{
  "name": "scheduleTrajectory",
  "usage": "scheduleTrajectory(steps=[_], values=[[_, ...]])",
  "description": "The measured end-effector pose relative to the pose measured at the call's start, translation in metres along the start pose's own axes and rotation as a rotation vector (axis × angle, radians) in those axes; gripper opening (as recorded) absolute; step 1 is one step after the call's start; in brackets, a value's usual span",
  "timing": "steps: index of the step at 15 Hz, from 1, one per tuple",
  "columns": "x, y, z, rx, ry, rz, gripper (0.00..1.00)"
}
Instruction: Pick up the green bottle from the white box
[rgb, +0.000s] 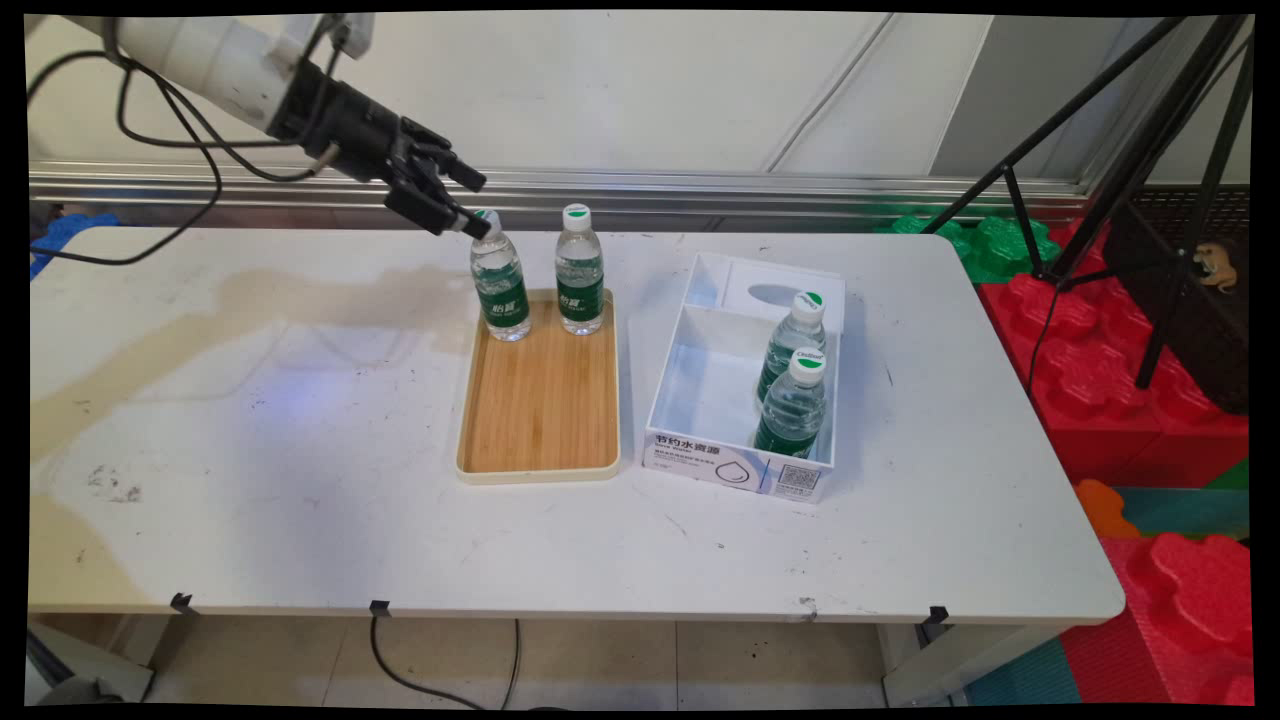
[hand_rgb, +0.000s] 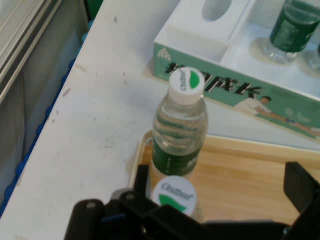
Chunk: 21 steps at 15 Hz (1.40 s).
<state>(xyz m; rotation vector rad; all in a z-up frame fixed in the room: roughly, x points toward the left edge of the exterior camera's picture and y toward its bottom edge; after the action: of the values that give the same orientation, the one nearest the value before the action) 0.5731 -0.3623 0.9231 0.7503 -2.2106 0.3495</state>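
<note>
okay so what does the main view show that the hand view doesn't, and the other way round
Only the main view shows the whole white table, the tripod, the red foam blocks and all four bottles.

Only the hand view shows the box's green printed side and the near bottle's cap from above, between the open fingers.

Both show the gripper at the left bottle, the second bottle, the wooden tray and the white box.

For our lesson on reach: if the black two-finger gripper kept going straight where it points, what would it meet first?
Probably the white-and-green cap of the nearer clear water bottle on the wooden tray; the black two-finger gripper is at it already.
</note>
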Motion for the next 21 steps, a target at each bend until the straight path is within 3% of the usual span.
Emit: scheduleTrajectory(steps=[12, 21], values=[[0.032, 0.038, -0.072, -0.053, 0.040, 0.077, 1.00], [0.054, 0.064, -0.057, -0.112, 0.040, 0.138, 1.00]])
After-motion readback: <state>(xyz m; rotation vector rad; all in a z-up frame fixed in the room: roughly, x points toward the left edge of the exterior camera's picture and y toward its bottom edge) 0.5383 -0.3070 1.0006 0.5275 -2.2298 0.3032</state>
